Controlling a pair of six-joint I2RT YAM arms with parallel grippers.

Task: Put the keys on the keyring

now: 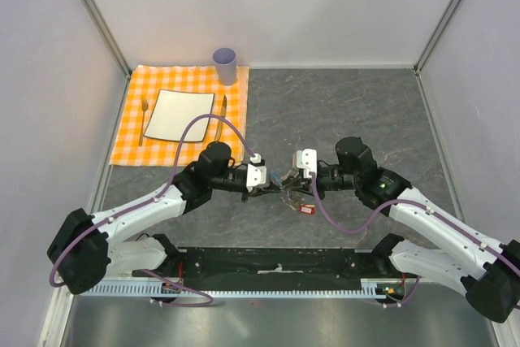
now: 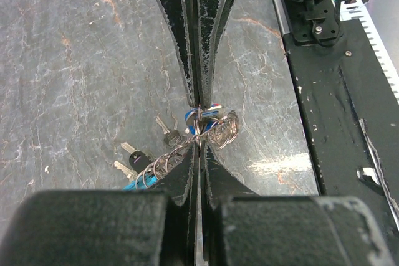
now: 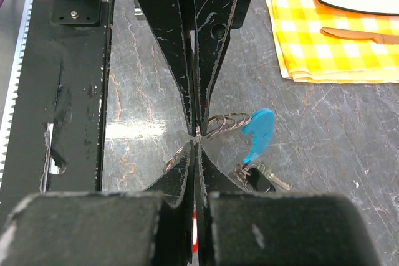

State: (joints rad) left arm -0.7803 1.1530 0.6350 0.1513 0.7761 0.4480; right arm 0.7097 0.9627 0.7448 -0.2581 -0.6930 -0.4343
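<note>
The keyring hangs between my two grippers over the grey table: its silver chain coil (image 2: pixel 221 130) and cyan clasp (image 3: pixel 259 130) both show. My left gripper (image 2: pixel 199 146) is shut on the chain. My right gripper (image 3: pixel 196 139) faces it tip to tip, shut on the chain beside a blue-tagged key (image 2: pixel 204 114). In the top view the left gripper (image 1: pixel 273 182) and the right gripper (image 1: pixel 292 182) meet at mid-table. Dark-headed keys (image 3: pixel 259 179) hang by the clasp. A red-tagged key (image 1: pixel 307 209) hangs just below the right gripper.
An orange checked placemat (image 1: pixel 134 132) lies at the back left with a white plate (image 1: pixel 179 114), a fork (image 1: pixel 144 119), a knife (image 1: pixel 221 114) and a lilac cup (image 1: pixel 225 65). The black base rail (image 1: pixel 276 264) runs along the near edge.
</note>
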